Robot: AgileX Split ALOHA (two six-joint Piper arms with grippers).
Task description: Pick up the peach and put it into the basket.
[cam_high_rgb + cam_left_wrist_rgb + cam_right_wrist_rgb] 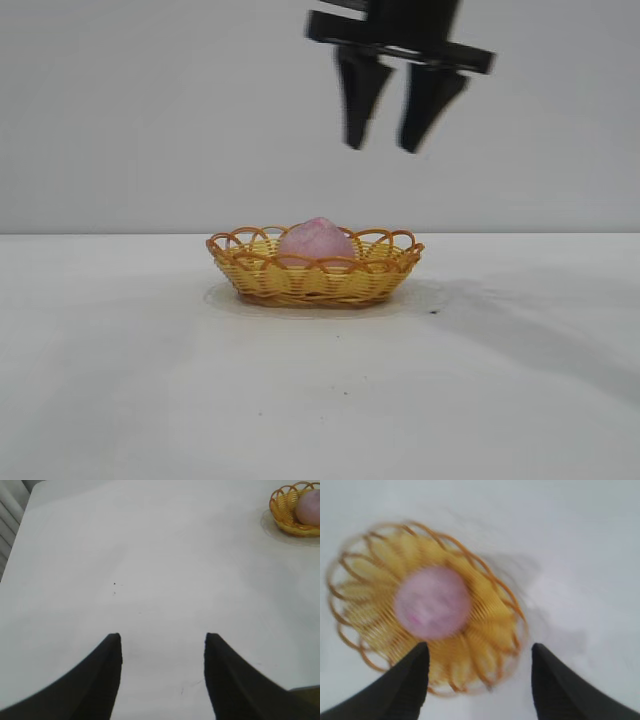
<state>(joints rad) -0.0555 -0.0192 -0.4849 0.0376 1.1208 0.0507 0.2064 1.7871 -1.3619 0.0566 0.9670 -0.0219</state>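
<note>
The peach [316, 242] sat inside the basket [390, 275], below and slightly aside of the right gripper [392, 145], whose spread, empty fingers suggested a finished release, while the left gripper [162, 639] waited far off, parted and empty.

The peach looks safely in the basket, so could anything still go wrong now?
Little, probably. The peach sits inside the basket, rising above its low rim, so a knock could roll it out. The right gripper hangs above and slightly to one side with jaws open; dipping again, it might clip the rim. The left gripper waits open, far off across the table.
</note>
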